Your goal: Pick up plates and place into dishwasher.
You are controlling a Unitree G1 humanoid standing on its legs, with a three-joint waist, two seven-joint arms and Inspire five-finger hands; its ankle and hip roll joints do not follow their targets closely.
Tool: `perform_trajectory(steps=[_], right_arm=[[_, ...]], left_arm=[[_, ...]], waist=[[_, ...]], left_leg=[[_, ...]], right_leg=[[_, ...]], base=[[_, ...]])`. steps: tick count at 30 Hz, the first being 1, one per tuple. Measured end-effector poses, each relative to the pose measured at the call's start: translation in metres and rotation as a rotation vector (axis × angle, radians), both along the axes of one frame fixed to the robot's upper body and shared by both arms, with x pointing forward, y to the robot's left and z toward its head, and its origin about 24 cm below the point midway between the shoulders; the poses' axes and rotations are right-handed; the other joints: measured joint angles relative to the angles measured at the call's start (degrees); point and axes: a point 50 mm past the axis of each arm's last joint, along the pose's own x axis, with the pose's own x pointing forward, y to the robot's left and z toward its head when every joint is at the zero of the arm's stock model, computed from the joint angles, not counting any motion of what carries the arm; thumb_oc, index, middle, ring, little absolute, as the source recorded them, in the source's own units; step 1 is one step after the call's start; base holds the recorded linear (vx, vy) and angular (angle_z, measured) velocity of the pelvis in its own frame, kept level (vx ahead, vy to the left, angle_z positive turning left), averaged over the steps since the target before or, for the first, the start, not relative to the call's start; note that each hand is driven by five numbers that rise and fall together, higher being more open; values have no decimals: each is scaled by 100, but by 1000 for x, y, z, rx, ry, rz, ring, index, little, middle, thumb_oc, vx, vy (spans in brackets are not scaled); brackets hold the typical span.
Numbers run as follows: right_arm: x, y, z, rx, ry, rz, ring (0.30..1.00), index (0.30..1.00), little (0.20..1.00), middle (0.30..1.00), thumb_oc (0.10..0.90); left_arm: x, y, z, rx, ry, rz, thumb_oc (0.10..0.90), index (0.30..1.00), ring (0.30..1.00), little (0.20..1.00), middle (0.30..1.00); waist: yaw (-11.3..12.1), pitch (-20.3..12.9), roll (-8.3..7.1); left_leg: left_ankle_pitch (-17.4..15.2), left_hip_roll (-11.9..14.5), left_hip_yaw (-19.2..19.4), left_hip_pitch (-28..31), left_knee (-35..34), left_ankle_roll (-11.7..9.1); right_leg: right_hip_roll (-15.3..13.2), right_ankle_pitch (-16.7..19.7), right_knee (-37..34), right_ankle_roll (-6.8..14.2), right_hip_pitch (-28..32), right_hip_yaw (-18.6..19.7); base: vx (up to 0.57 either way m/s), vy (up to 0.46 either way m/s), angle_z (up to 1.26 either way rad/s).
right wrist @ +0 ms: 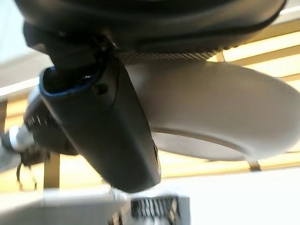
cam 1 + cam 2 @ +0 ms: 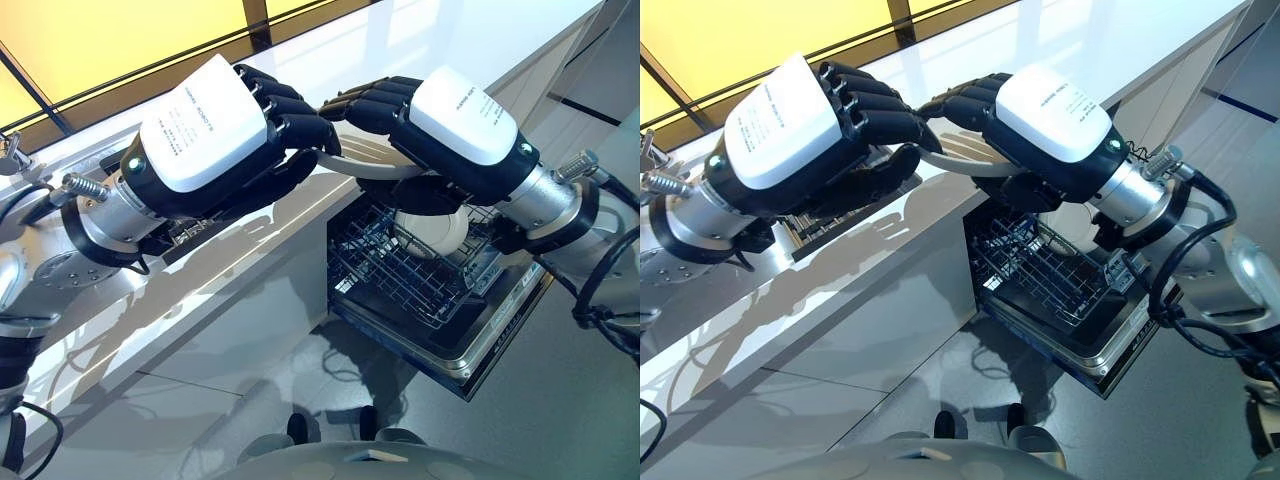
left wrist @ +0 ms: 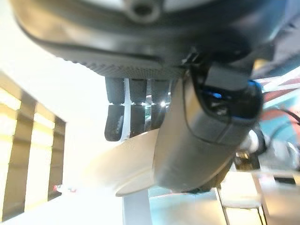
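1. Nearest, the open dishwasher [image 2: 470, 345] shows its wire rack [image 2: 400, 265], with 1 white dish [image 2: 430, 232] standing at the rack's far right.
2. Above the rack's far edge, at the counter [image 2: 250, 250] edge, both hands grip 1 white plate [image 2: 362, 160].
3. The left hand [image 2: 235, 130] curls its fingers over the plate's left rim.
4. The right hand [image 2: 420, 120] clamps the right rim, thumb underneath.

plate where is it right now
The plate is held between the left robot hand and the right robot hand, at the counter edge, just above the open dishwasher rack.
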Motion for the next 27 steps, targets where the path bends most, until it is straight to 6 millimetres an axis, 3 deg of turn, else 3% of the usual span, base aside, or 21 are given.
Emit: perform_trajectory(steps=[12,19,20,21,27], right_arm=[[-4,-2,-19,133,-53,-15,300,300,200,300,100],[-10,0,-18,177,-132,-12,300,300,200,300,100],[-10,0,-18,184,-139,-12,300,300,200,300,100],[-11,-1,-17,189,-147,-13,300,300,200,300,100],[-13,-6,-11,226,-255,-44,300,300,200,300,100]], left_arm=[[-1,-3,-3,-101,33,-54,100,300,300,200,300],[-6,-3,-3,-154,-52,-81,100,300,300,200,300],[-7,-4,-3,-162,-75,-86,482,627,627,582,627],[-8,-4,-3,-177,-87,-93,800,900,900,900,900],[-12,-2,-12,-264,-76,-101,800,900,900,900,900]], waist=[[69,-12,2],[32,-13,3],[28,-13,3],[27,-13,3],[57,-16,-2]], left_leg=[[0,1,-2,-1,1,0],[2,3,-20,7,0,1],[3,3,-37,9,0,1],[3,3,-46,10,0,1],[4,-2,-51,8,13,2]], right_leg=[[3,0,0,0,1,7],[2,0,-2,0,26,6],[2,0,-3,0,37,3],[1,0,-3,0,43,-5],[0,-1,-3,0,47,9]], base=[[0,0,0],[-1,-2,1],[-11,-14,6],[-22,-23,6],[0,0,0]])
